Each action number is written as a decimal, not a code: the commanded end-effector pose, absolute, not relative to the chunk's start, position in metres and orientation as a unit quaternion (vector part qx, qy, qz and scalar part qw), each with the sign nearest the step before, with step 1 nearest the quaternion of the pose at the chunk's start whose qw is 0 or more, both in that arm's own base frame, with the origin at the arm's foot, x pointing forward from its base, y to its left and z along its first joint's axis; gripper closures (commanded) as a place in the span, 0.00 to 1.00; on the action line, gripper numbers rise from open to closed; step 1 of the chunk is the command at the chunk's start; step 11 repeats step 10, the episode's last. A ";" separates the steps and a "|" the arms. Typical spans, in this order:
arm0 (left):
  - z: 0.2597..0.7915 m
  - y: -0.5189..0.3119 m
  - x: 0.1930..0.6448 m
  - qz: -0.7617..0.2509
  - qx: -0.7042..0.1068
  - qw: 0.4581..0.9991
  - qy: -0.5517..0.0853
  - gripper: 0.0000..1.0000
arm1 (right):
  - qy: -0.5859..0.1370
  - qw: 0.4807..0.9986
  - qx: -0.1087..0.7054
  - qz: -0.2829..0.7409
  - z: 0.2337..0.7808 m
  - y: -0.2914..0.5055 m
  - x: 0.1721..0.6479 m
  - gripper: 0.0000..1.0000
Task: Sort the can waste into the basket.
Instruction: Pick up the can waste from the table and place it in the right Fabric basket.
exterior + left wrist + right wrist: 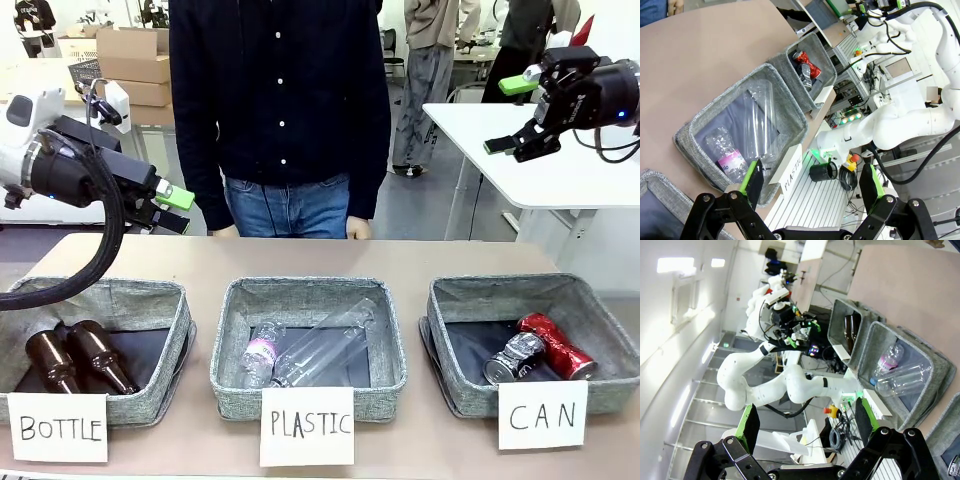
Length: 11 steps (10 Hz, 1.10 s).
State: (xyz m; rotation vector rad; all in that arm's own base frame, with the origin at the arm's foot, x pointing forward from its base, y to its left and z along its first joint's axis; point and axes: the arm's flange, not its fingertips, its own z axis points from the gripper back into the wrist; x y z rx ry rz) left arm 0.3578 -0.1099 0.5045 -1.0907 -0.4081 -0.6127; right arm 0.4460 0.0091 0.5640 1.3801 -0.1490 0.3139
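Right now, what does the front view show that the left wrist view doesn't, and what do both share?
Front view alone: most of the person standing at the far side, two brown bottles in the BOTTLE basket, all three handwritten cards, and both grippers raised off the table, left gripper and right gripper, fingers apart and empty.

Left wrist view alone: the robot bases and cabling beside the table, seen between its own spread fingers.

Both: the red can and silver can lying together in the CAN basket, and clear plastic bottles in the PLASTIC basket.
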 end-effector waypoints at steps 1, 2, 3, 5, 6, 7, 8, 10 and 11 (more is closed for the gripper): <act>0.507 -0.109 0.359 -0.279 -0.513 0.788 -0.196 0.00 | -0.073 0.754 0.634 0.154 0.565 0.009 0.447 0.00; 0.507 -0.109 0.359 -0.279 -0.513 0.788 -0.196 0.00 | -0.073 0.754 0.634 0.154 0.565 0.009 0.447 0.00; 0.507 -0.109 0.359 -0.279 -0.513 0.788 -0.196 0.00 | -0.073 0.754 0.634 0.154 0.565 0.009 0.447 0.00; 0.507 -0.109 0.359 -0.279 -0.513 0.788 -0.196 0.00 | -0.073 0.754 0.634 0.154 0.565 0.009 0.447 0.00; 0.507 -0.109 0.359 -0.279 -0.513 0.788 -0.196 0.00 | -0.073 0.754 0.634 0.154 0.565 0.009 0.447 0.00; 0.507 -0.109 0.359 -0.279 -0.513 0.788 -0.196 0.00 | -0.073 0.754 0.634 0.154 0.565 0.009 0.447 0.00; 0.507 -0.109 0.359 -0.279 -0.513 0.788 -0.196 0.00 | -0.073 0.754 0.634 0.154 0.565 0.009 0.447 0.00; 0.507 -0.109 0.359 -0.279 -0.513 0.788 -0.196 0.00 | -0.073 0.754 0.634 0.154 0.565 0.009 0.447 0.00; 0.507 -0.109 0.359 -0.279 -0.513 0.788 -0.196 0.00 | -0.073 0.754 0.634 0.154 0.565 0.009 0.447 0.00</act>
